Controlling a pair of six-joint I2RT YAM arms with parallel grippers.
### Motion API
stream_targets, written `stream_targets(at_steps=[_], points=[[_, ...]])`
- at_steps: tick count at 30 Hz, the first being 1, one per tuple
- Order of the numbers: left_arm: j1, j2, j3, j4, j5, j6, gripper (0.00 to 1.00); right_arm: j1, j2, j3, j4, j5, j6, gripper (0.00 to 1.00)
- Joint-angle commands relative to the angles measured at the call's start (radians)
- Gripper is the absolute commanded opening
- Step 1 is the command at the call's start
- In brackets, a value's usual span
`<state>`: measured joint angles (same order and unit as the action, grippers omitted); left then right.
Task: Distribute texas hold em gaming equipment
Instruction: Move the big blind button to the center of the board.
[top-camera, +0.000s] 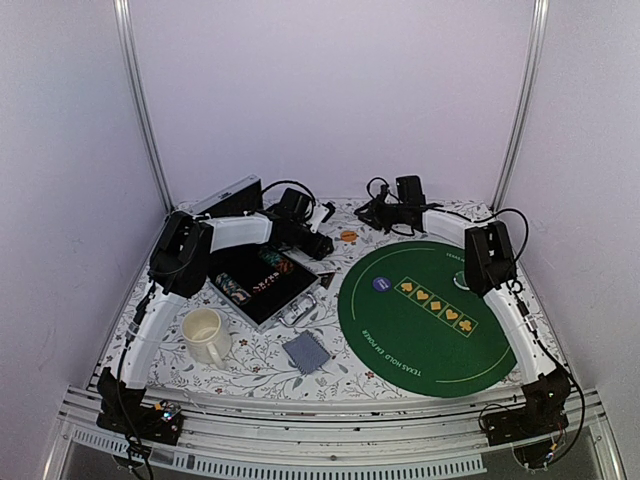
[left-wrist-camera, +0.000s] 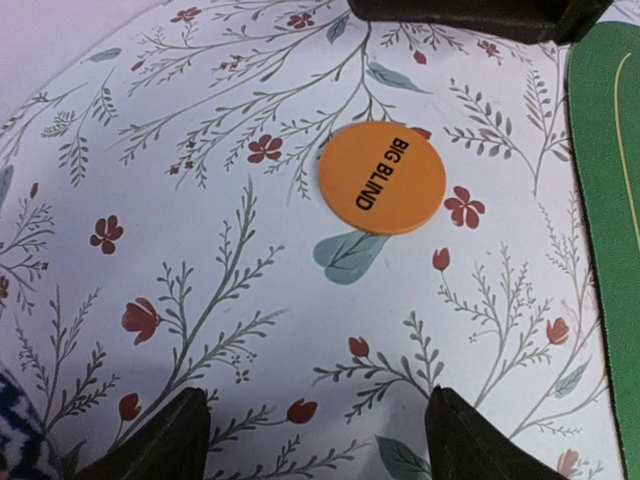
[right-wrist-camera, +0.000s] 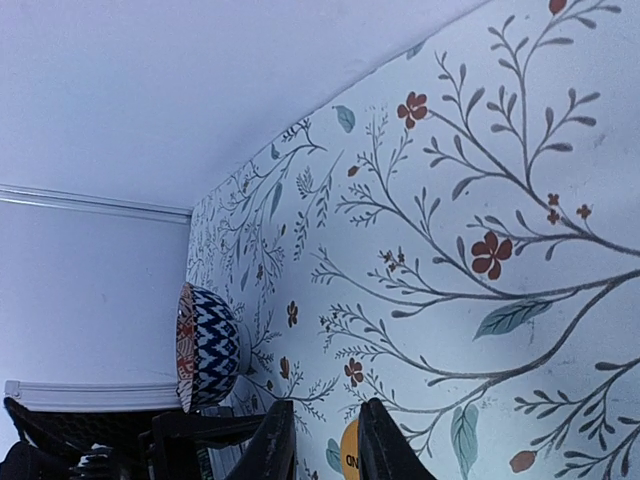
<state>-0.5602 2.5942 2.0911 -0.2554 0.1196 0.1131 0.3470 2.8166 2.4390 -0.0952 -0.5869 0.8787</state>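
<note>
The left gripper (left-wrist-camera: 315, 395) hangs low over the far middle of the tabletop (left-wrist-camera: 200, 150) with its jaws spread wide and nothing between them; just beyond its fingers (left-wrist-camera: 165, 440) the orange disc (left-wrist-camera: 382, 178), printed BIG BLIND, lies flat on the flowered cloth, apart from the gripper and just left of the edge of the green poker mat (left-wrist-camera: 612, 200); a blue-and-white patterned object (left-wrist-camera: 15, 430) shows at the near left corner of that view; the right gripper (right-wrist-camera: 325, 405) sits close on the far side of the same disc, its fingers drawn near together with a slim gap and nothing seen between them, though whether it is fully closed I cannot tell; from above, a purple disc (top-camera: 381, 284) already rests on the mat, while an open case (top-camera: 265, 283) holding chips lies to the left, with a cream mug (top-camera: 205, 333) and the grey-blue cards (top-camera: 305, 351) nearer still; the step in hand looks to be the fetching of the orange disc, so the task seems barely begun; the next move probably calls for the right gripper to advance and drop until its fingers straddle the disc's rim, then close; a thin flat disc may slip or tip under the pinch.
</note>
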Motion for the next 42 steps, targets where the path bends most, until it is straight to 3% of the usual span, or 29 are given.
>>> stream_targets(at_steps=[1, 12, 21, 27, 33, 42], points=[[0.006, -0.055, -0.004, 0.005, -0.003, 0.022, 0.76, 0.033, 0.032, -0.015, -0.06, 0.031, -0.011, 0.24], [0.008, -0.069, -0.029, 0.003, -0.016, 0.038, 0.76, 0.044, 0.036, -0.015, -0.195, 0.059, -0.105, 0.25], [0.008, -0.071, -0.029, 0.002, -0.014, 0.04, 0.77, 0.026, 0.008, -0.013, -0.106, -0.049, -0.084, 0.27], [0.008, -0.071, -0.031, -0.002, -0.015, 0.044, 0.76, -0.022, -0.065, -0.012, -0.051, -0.007, -0.088, 0.27], [0.008, -0.075, -0.034, -0.002, -0.02, 0.044, 0.76, -0.016, 0.001, -0.012, -0.071, -0.04, -0.066, 0.26], [0.008, -0.08, -0.048, -0.003, -0.035, 0.054, 0.76, 0.029, 0.053, -0.004, -0.171, 0.029, -0.104, 0.26]])
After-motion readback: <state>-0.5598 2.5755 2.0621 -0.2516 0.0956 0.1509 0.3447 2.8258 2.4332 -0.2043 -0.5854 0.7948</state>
